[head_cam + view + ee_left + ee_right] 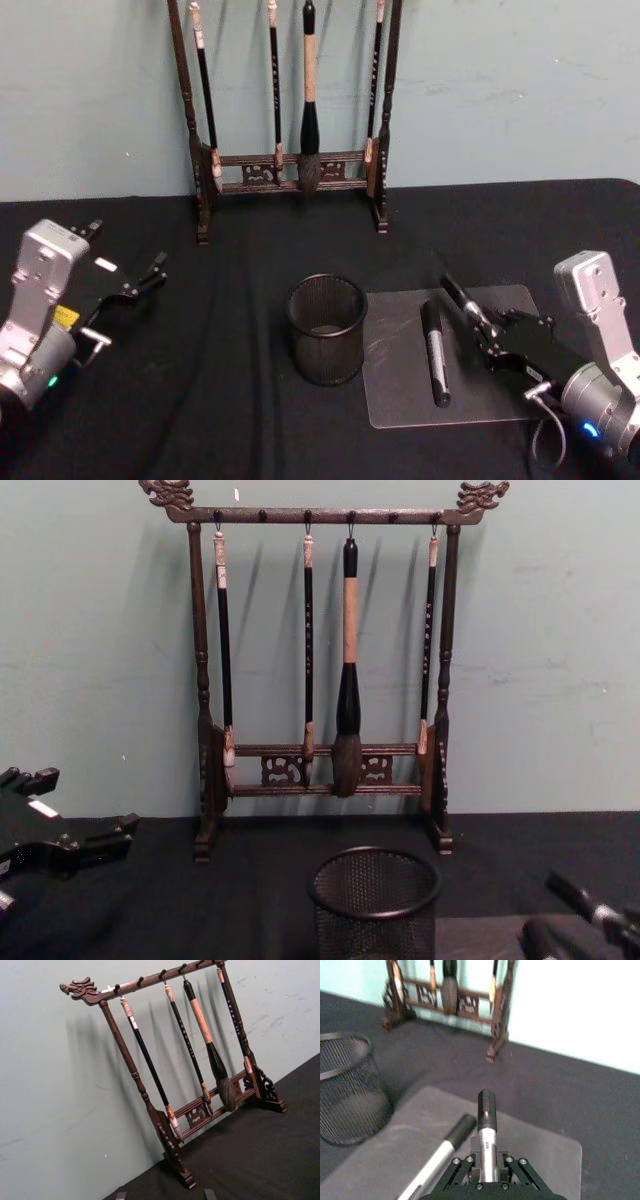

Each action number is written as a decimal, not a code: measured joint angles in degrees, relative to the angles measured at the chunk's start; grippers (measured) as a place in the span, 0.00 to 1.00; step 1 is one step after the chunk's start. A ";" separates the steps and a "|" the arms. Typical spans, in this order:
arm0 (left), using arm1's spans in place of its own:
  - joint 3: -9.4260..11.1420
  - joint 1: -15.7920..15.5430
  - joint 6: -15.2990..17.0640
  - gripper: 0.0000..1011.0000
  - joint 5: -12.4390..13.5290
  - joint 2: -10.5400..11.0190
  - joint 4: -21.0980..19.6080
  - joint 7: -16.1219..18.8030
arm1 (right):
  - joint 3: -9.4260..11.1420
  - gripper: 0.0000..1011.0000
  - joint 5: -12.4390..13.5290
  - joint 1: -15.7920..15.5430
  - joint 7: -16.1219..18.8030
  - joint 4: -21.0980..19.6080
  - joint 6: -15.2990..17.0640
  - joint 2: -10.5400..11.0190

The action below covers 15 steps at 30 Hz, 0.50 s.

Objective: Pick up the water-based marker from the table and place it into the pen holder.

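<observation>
Two water-based markers with black caps and silver barrels are in view. One marker (435, 353) lies flat on a grey mat (400, 400). My right gripper (488, 336) is shut on the barrel of the other marker (462, 300), whose cap points toward the far wall. The right wrist view shows that held marker (487, 1130) between the fingers and the lying one (445, 1152) beside it. The pen holder (327, 328), a round black wire-mesh cup, stands just left of the mat and looks empty. My left gripper (130, 288) is open over the far left of the table.
A tall dark wooden brush rack (290, 170) with several hanging brushes stands at the back against the green wall. A black cloth (220, 400) covers the table. The rack (165, 1125) also appears in the left wrist view.
</observation>
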 joint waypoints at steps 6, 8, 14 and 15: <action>0.00 0.00 0.00 1.00 0.00 0.00 0.00 0.00 | 0.40 0.19 2.10 0.23 2.29 0.05 -5.35 -0.02; 0.00 0.00 0.00 1.00 0.00 0.00 0.00 0.00 | 0.28 0.19 2.28 0.51 2.57 0.17 -6.42 0.08; 0.00 0.00 0.00 1.00 0.00 0.00 0.00 0.00 | -0.09 0.19 2.95 2.12 3.32 0.90 -8.89 0.25; 0.00 0.00 0.00 1.00 0.00 0.00 0.00 0.00 | -0.26 0.19 3.25 2.66 3.81 1.20 -9.71 0.28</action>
